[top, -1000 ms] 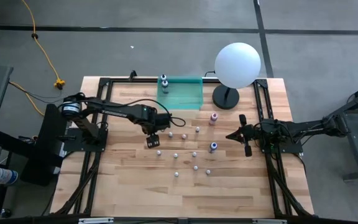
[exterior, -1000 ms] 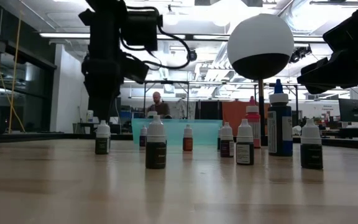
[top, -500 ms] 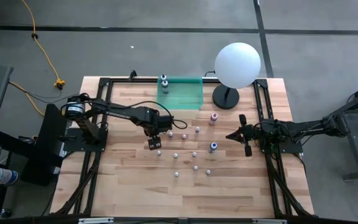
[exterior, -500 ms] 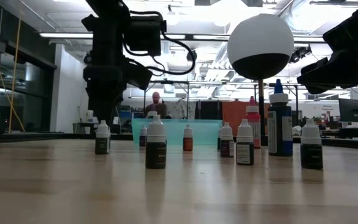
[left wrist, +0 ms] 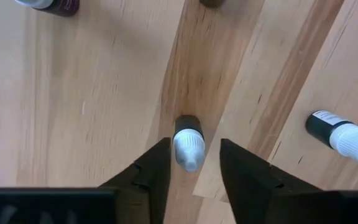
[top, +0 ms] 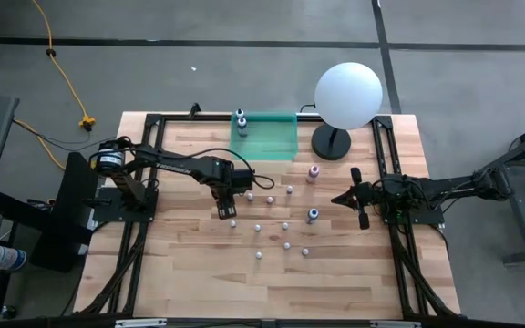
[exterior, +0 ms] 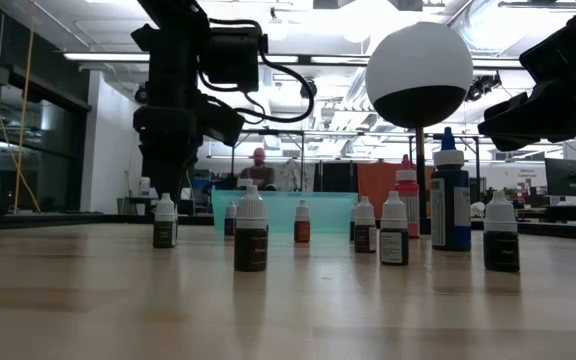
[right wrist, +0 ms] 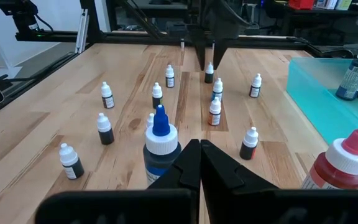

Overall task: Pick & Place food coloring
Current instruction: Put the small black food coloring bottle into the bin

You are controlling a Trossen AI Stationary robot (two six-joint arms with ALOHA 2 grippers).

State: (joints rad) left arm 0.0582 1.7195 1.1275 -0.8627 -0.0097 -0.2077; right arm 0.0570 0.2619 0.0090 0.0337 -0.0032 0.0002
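Left wrist view: bottle between the fingers

A small white-capped food coloring bottle [left wrist: 187, 142] stands on the wooden table [top: 199, 273], between the left gripper [left wrist: 194, 163] fingers, which flank it with slight gaps. Right gripper [top: 361, 199], closed, waits near the blue bottle [top: 313, 215].

Tiny bottles [top: 285, 226] upright (scattered, tabletop)

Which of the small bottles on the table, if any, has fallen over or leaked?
None, as far as the views show. The food coloring bottles on the wooden table stand upright with caps on, and no liquid shows on the wood. Two larger bottles stand in the teal tray. The left gripper straddles one upright bottle.
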